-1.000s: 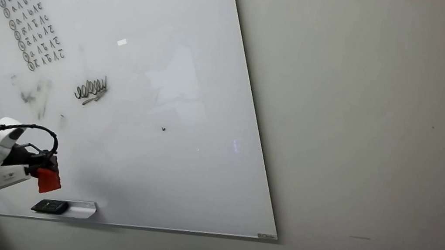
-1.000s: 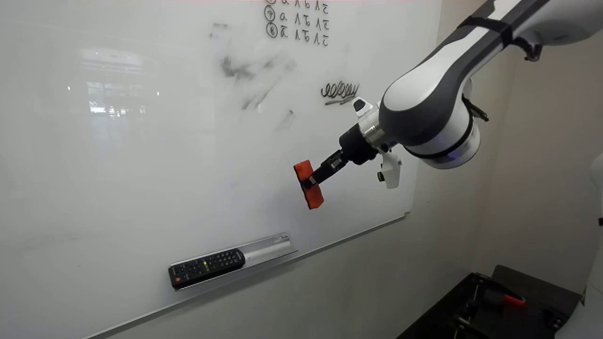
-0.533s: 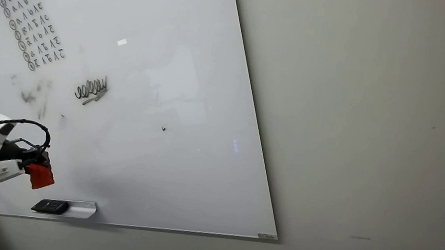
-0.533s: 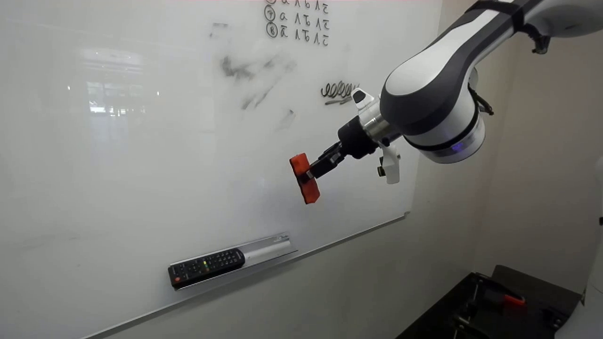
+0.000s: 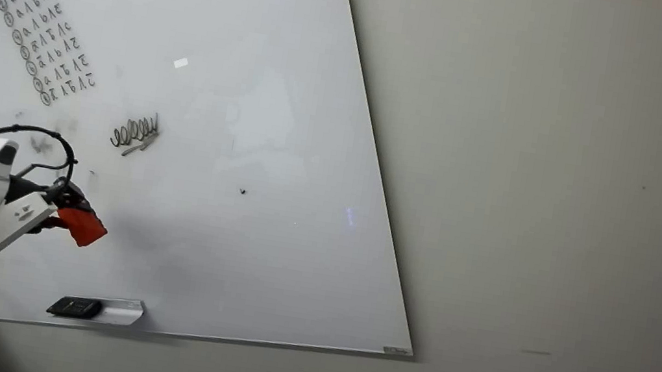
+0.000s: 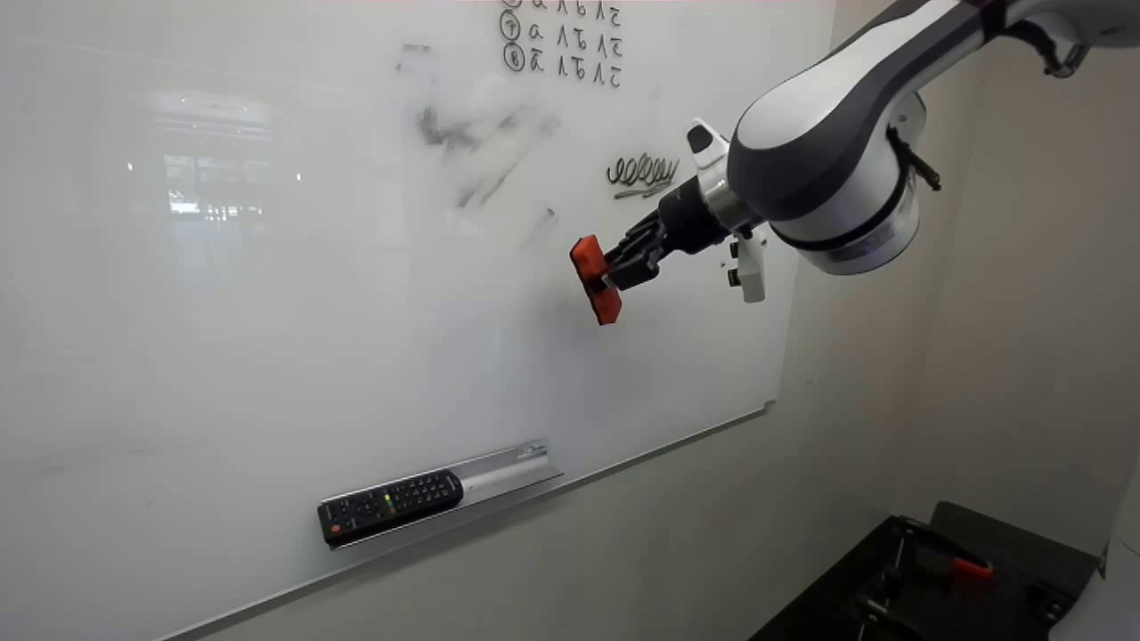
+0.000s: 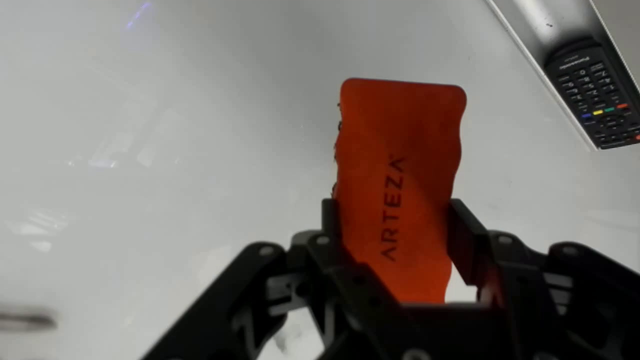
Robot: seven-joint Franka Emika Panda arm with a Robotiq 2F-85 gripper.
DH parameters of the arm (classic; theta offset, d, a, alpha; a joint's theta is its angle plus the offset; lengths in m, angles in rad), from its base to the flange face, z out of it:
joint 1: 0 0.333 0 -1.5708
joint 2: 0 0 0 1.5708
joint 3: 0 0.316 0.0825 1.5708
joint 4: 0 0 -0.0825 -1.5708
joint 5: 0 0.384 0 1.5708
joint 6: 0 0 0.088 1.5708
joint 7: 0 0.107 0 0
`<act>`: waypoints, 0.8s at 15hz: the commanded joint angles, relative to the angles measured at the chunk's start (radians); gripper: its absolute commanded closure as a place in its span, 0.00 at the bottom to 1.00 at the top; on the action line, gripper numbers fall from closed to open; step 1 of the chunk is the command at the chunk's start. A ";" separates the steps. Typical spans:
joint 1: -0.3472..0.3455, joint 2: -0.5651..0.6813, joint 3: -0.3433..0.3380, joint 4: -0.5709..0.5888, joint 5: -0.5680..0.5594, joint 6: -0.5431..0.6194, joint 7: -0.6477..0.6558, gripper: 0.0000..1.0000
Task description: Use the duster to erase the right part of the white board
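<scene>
And it's the duster [image 7: 397, 190] pinched in my jaws, tilted, before the white board [image 5: 268, 255], above its lower edge, well apart from the edge of the bench [image 6: 1024, 547]!

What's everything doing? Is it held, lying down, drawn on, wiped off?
The gripper: shut on the duster
The duster: gripped by its long sides
The white board: partly written on
The scribble: not wiped off
The remote: lying in the tray
The tray: partly covered
</scene>
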 commanded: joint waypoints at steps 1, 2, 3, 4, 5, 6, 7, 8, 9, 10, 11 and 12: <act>-0.203 -0.198 0.275 -0.066 -0.029 0.000 0.102 0.72; -0.252 -0.248 0.357 -0.071 -0.040 0.000 0.152 0.72; -0.302 -0.285 0.437 -0.069 -0.049 0.000 0.208 0.72; -0.351 -0.331 0.520 -0.065 -0.057 0.000 0.267 0.72; -0.404 -0.364 0.603 -0.061 -0.066 0.000 0.327 0.72; -0.449 -0.392 0.674 -0.058 -0.071 0.000 0.387 0.72; -0.492 -0.416 0.734 -0.054 -0.074 0.000 0.448 0.72; -0.530 -0.440 0.783 -0.048 -0.078 0.000 0.507 0.72; -0.573 -0.463 0.829 -0.044 -0.080 0.000 0.566 0.72; -0.611 -0.486 0.864 -0.041 -0.084 0.000 0.617 0.72; -0.644 -0.526 0.881 -0.052 -0.145 -0.008 0.726 0.72; -0.673 -0.549 0.898 -0.050 -0.175 -0.010 0.792 0.72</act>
